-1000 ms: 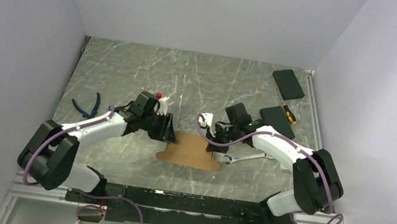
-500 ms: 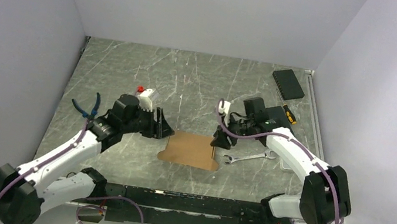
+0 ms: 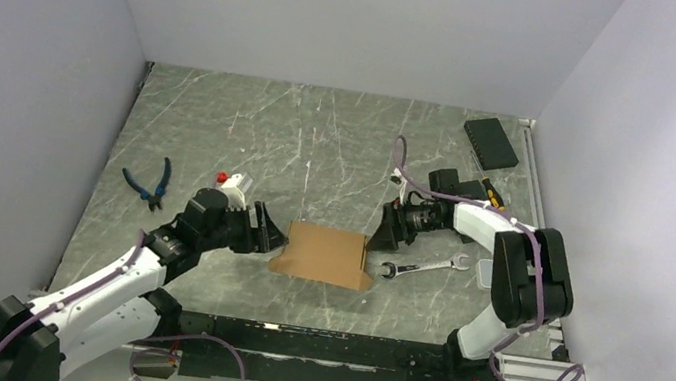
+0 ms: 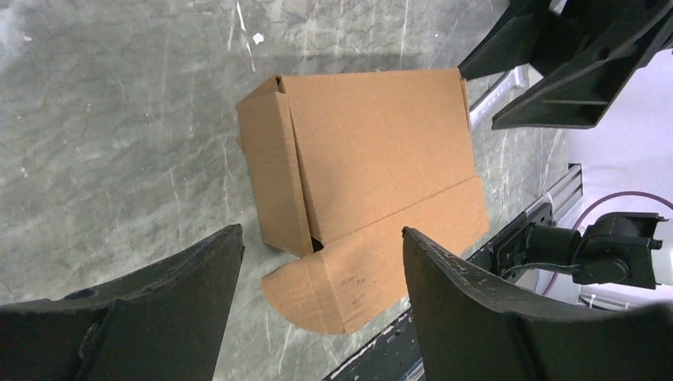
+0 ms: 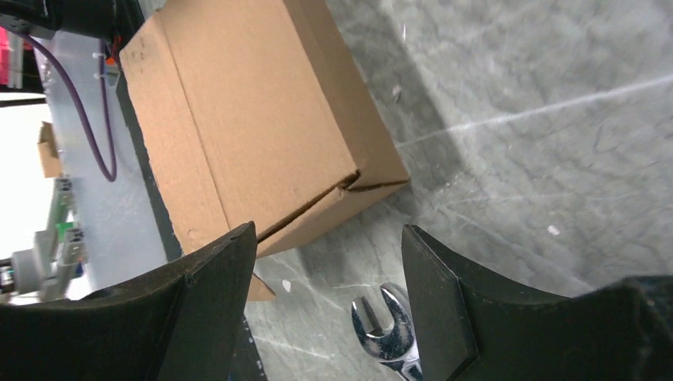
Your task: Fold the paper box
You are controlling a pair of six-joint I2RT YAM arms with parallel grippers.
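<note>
The paper box (image 3: 324, 254) lies on the table as a low brown oblong, with a rounded flap sticking out flat toward the near edge. In the left wrist view the paper box (image 4: 373, 151) shows a folded end panel and that loose flap. My left gripper (image 3: 269, 233) hovers just left of it, open, with nothing between its fingers (image 4: 182, 278). My right gripper (image 3: 381, 229) stands just right of the box, also open and empty. The right wrist view shows the box's corner (image 5: 254, 119) beyond my right gripper (image 5: 328, 230).
A silver wrench (image 3: 419, 266) lies right of the box, its open end close under the right fingers (image 5: 385, 325). Blue pliers (image 3: 151, 181) lie at the left. A black pad (image 3: 491, 143) and a screwdriver (image 3: 488, 188) sit at the back right.
Both grippers have opened and drawn back from the box, the left one leftward, the right one rightward. The box now lies free on the table.
</note>
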